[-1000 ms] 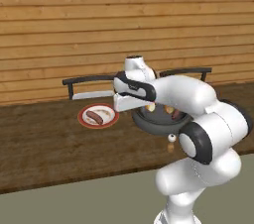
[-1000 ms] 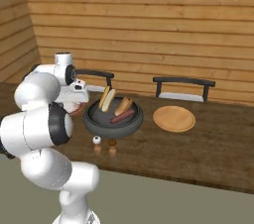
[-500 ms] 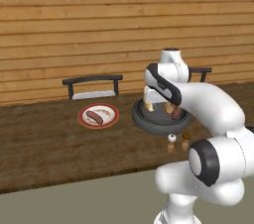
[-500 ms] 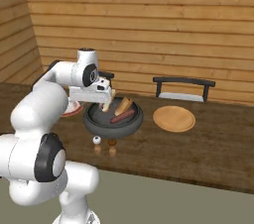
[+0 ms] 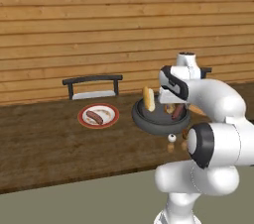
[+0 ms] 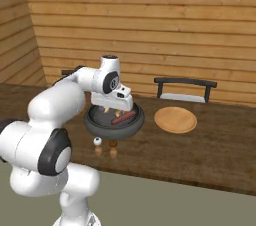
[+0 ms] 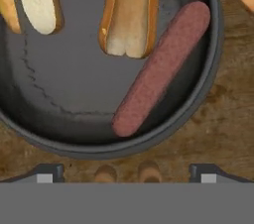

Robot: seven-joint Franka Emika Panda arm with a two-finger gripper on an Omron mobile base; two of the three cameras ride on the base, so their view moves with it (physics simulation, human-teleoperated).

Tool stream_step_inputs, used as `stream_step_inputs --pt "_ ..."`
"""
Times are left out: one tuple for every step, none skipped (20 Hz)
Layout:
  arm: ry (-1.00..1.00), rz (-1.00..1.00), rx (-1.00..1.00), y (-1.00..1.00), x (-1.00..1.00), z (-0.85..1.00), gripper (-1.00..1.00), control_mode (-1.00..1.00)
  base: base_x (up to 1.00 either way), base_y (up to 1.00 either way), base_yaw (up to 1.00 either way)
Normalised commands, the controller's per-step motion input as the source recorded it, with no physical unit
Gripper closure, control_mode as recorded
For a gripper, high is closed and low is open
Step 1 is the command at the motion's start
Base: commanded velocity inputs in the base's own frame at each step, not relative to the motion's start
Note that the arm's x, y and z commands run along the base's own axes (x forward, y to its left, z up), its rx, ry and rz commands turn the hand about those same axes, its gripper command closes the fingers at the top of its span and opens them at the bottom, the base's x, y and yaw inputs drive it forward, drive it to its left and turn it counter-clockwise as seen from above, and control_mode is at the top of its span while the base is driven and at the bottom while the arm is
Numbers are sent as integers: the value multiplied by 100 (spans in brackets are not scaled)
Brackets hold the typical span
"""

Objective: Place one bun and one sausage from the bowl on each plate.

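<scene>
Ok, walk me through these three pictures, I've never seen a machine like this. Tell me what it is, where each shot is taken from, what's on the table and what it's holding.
It is a white robot arm with a two-finger hand, in a rendered kitchen. Two pictures come from cameras on its base, behind it to the left and right. The third looks down from the hand itself.

On the wooden table sits a dark bowl holding two buns and one sausage. To the left, a white red-rimmed plate already has a sausage on it. A tan plate to the right is bare. Two small shakers stand in front of the bowl, and two chairs behind the table.

The hand hovers open over the bowl, holding nothing.
</scene>
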Motion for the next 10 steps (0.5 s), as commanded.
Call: stream_step_inputs --pt "11 -14 -7 0 31 0 -100 -100 0 0 0" --pt "15 -17 -7 0 15 -3 -100 -100 0 0 0" --pt "20 -25 -9 0 0 -11 -100 -100 0 0 0" --pt "21 -27 -8 0 0 -18 -100 -100 0 0 0" --pt "21 -27 -6 0 2 -29 -100 -100 0 0 0" --pt "16 -25 -4 0 6 -41 -100 -100 0 0 0" --pt "12 -21 -1 0 8 -46 -100 -100 0 0 0" --pt "6 -16 0 0 14 -54 -100 -100 0 0 0" --pt "2 -11 0 0 26 -42 -100 -100 0 0 0" --pt "0 -10 0 0 39 -42 -100 -100 0 0 0"
